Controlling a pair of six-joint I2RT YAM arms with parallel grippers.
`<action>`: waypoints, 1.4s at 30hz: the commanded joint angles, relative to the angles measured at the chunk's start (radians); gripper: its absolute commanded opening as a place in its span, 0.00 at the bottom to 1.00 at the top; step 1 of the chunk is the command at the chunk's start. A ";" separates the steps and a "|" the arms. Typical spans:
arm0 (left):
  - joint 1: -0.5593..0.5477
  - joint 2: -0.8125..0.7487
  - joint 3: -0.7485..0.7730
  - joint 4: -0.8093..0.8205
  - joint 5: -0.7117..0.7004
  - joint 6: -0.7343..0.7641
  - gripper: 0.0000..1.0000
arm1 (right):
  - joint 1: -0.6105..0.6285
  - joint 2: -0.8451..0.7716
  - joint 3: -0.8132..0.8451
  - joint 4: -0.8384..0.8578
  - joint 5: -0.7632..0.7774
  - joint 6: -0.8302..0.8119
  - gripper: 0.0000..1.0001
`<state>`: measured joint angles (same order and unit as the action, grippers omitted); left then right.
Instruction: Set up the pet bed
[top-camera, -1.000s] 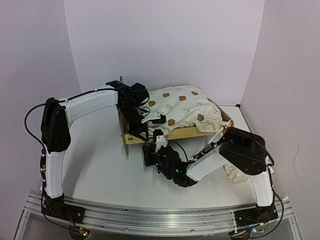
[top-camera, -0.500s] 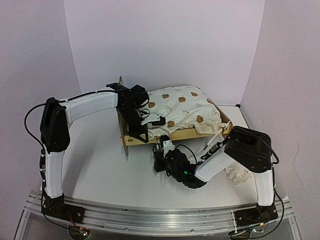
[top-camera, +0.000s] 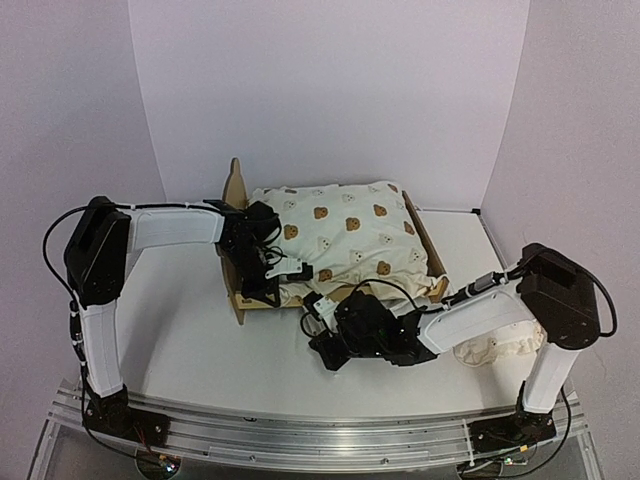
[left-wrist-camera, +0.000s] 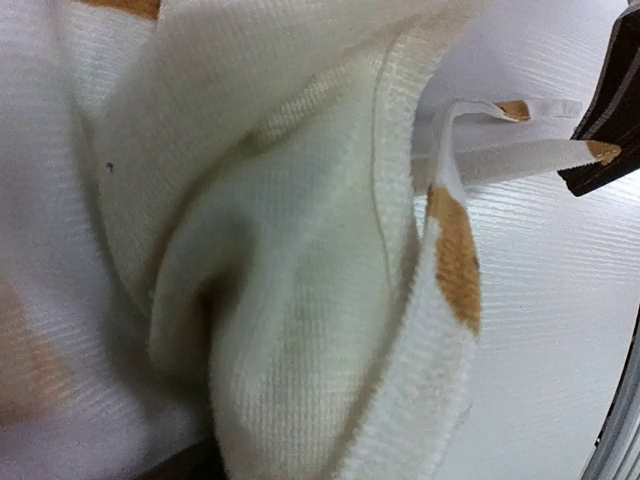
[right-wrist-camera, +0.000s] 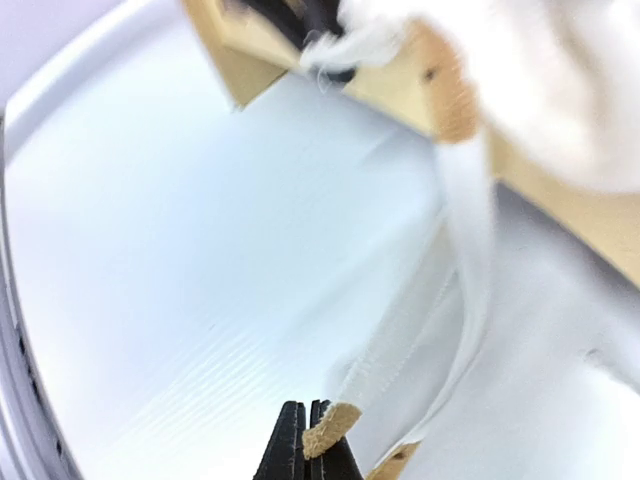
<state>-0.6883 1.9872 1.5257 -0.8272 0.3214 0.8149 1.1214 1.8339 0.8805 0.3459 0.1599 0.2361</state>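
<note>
**Desk:** Where is the bed sitting?

**Me:** The pet bed (top-camera: 424, 228) is lying mid-counter (top-camera: 190, 340), toward the back wall, between my two arms. Its bear-eared headboard (top-camera: 236, 195) is standing at the left end. So the long axis is running left to right across the counter, with the foot end pointing toward my right arm's side. The cushion (top-camera: 345, 225) is covering the whole base.

**Desk:** What is the left arm doing?

**Me:** I'm holding the left gripper (top-camera: 280, 268) at the near left corner, just beside the headboard and against the cushion. Its wrist camera is showing mostly bunched cream cloth, so I cannot tell whether its jaws are pinching the cushion or just pressing on it. I'm guessing it's there to steady that corner.

**Desk:** And the right?

**Me:** The right gripper (right-wrist-camera: 306, 440) is hanging low over the counter, just in front of the near rail. Its jaws are closed on the tan tip of a tie (right-wrist-camera: 468, 215), which is running up to the cushion's edge. I'm judging the tie is being drawn out for fastening to the frame.

**Desk:** Anything further right?

**Me:** A small pillow (top-camera: 490, 345) is lying on the counter under my right forearm, apart from the bed.
</note>
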 joint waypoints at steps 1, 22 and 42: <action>0.036 -0.075 -0.065 0.202 0.073 0.012 0.02 | 0.028 0.043 0.097 -0.153 -0.228 -0.044 0.00; 0.106 -0.391 -0.209 -0.019 0.298 0.414 0.74 | 0.005 -0.031 0.465 -0.670 -0.795 -0.266 0.00; -0.010 -0.815 -0.829 0.722 0.484 0.038 0.79 | -0.039 0.042 0.548 -0.361 -0.700 -0.086 0.00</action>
<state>-0.6611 1.1819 0.7238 -0.3524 0.8026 1.0383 1.0786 1.8828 1.4762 -0.1687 -0.6032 0.0559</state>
